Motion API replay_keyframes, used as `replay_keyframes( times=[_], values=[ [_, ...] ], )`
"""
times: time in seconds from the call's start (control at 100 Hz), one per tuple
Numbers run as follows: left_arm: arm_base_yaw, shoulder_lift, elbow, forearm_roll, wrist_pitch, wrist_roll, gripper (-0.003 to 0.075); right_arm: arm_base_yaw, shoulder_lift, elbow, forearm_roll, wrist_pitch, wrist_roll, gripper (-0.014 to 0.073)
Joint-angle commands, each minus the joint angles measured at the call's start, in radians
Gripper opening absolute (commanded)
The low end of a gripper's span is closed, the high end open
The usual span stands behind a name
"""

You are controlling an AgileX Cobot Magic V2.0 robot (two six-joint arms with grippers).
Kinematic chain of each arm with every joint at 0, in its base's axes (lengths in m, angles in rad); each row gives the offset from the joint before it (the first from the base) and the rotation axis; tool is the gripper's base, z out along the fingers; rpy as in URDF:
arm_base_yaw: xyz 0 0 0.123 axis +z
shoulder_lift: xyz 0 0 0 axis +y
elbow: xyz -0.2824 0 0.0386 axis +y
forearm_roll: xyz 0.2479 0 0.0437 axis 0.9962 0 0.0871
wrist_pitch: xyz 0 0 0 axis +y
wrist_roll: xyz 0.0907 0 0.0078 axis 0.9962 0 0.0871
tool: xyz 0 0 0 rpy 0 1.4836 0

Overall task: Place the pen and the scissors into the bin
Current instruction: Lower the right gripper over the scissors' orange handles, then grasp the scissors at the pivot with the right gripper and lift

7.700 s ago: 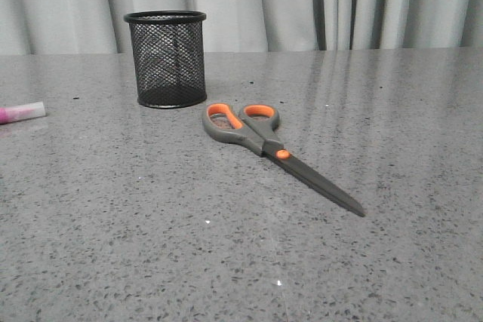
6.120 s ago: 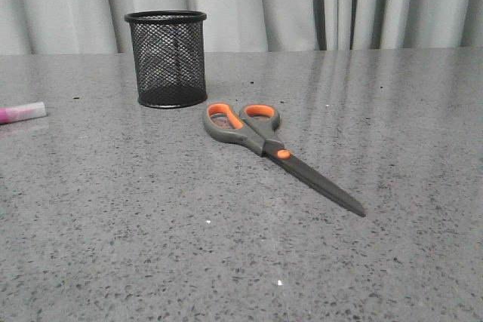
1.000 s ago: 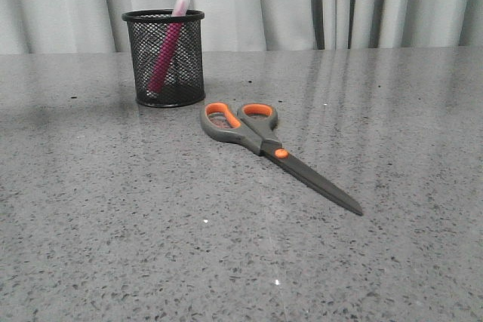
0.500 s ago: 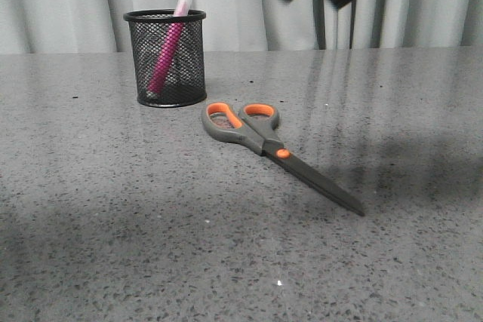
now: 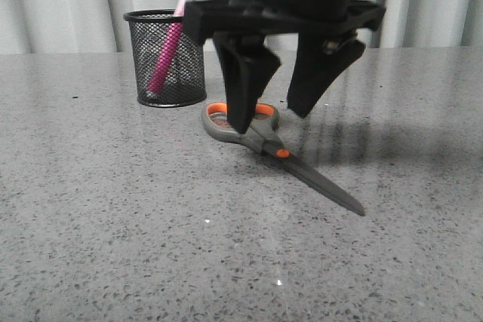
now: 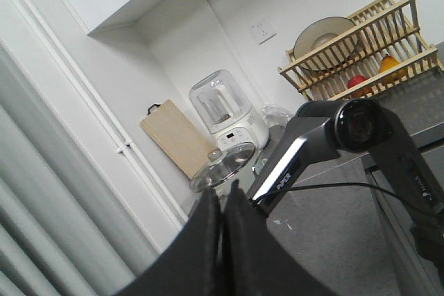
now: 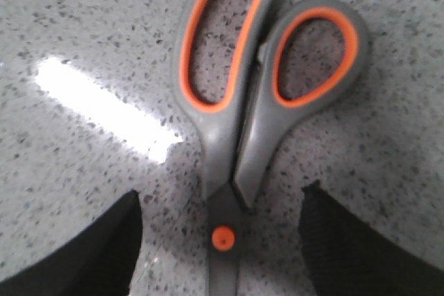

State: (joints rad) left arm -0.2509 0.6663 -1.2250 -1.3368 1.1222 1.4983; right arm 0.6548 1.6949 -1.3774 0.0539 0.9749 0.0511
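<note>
On the grey table point(image 5: 113, 209), the right gripper point(image 5: 272, 115) spreads wide astride the scissors point(image 5: 281, 154), touching nothing.

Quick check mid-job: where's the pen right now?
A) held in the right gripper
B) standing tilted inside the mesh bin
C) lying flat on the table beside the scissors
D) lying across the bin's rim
B: in the front view the pen leans inside the bin, its pale cap poking above the rim, while the open right gripper hangs over the scissors.
</note>
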Motion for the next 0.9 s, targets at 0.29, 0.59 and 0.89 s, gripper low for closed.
replay_keyframes(
  times=[0.29, 0.59, 0.89],
  values=[
    [-0.065, 0.008, 0.011, -0.049, -0.060, -0.020, -0.0019, 0.004, 0.047, -0.047, -0.044, -0.024, 0.060, 0.0339],
    [-0.074, 0.008, 0.011, -0.049, -0.060, -0.020, -0.0019, 0.004, 0.091, -0.047, -0.078, -0.026, 0.071, -0.0037],
    [-0.074, -0.089, 0.011, 0.133, -0.188, -0.132, -0.0019, 0.004, -0.085, -0.047, -0.104, -0.019, 0.071, -0.0067]
  ],
)
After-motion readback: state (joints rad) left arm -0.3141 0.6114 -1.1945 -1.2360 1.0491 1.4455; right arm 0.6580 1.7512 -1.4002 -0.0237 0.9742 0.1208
